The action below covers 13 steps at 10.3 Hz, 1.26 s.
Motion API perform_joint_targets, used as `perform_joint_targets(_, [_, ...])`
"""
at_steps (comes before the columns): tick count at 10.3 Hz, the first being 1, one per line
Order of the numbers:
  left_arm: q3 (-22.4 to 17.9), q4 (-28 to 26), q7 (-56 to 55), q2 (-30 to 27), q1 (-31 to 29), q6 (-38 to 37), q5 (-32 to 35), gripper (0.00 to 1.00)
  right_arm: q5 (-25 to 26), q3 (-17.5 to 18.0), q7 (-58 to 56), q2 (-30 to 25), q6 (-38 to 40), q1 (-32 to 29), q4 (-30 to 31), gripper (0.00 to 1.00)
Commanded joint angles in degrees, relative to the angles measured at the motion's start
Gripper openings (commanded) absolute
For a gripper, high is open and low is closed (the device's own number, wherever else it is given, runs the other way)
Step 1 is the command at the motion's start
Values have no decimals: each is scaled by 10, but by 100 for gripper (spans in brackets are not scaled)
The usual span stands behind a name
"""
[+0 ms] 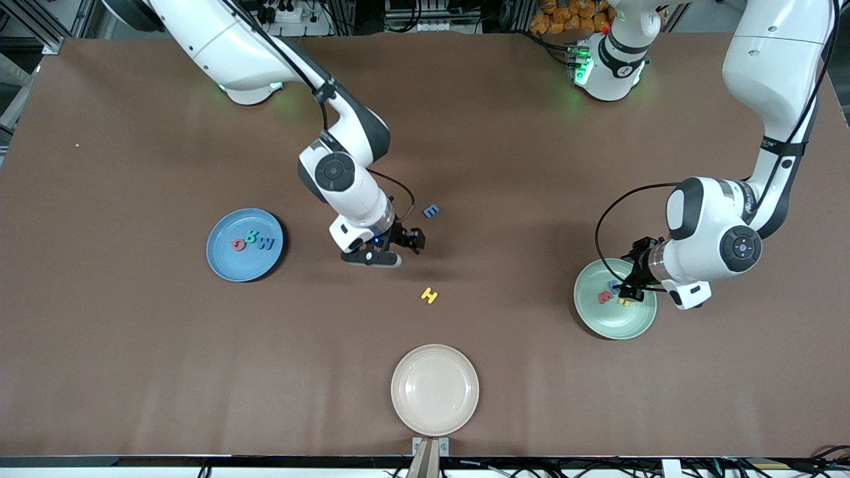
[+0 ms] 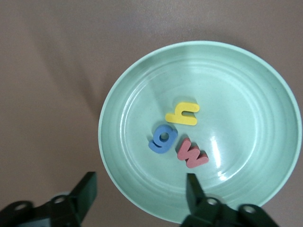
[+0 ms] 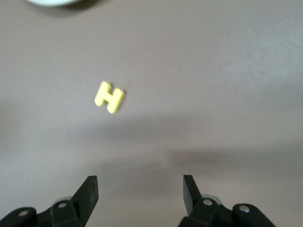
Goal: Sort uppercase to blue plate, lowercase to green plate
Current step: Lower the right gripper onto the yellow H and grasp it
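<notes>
My right hand [image 1: 405, 247], wide and empty, hovers just short of the H [image 1: 429, 295] on the counter [image 1: 133, 365] (foam, so a skewed pinch could flick it). Left hand [image 1: 627, 287], wide, hangs over the green plate [image 1: 634, 325].

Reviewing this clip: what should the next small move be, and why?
Probably the right gripper, open over bare table, should shift over the yellow H and lower onto it. The H lies loose, and the blue plate holds only three capitals. The left gripper hangs open over the green plate, which holds three letters.
</notes>
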<state>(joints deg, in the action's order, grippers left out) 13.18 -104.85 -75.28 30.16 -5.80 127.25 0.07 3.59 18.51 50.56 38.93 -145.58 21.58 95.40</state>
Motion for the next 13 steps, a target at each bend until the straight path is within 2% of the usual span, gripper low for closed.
perform_joint_targets(1, [3,-17,1,-14,4,-8,9,100,42,0,72,39,6,8,-58,79])
perform_joint_targets(3, [6,-38,2,-28,1,-5,9,100,139,0,73,41,5,11,-75,76])
perform_joint_targets(4, [8,-56,-3,-40,4,-3,8,100,169,0,65,51,4,12,-99,76])
perform_joint_targets(5, [17,-80,-21,-57,4,-1,5,100,190,0,27,55,4,15,-111,76])
perform_joint_targets(6, [36,-113,-45,-77,1,14,4,100,190,1,-24,62,-1,8,-111,76])
perform_joint_targets(8, [59,-190,-96,-120,3,75,3,100,198,0,-68,81,-89,14,-108,77])
perform_joint_targets(10, [85,-195,-149,-121,4,83,2,100,204,0,-142,100,-137,14,-108,78])
perform_joint_targets(11, [102,-195,-178,-120,4,84,2,100,223,0,-173,108,-155,12,-108,78])
perform_joint_targets(13, [123,-190,-224,-116,6,91,2,100,304,0,-196,117,-170,7,-111,78])
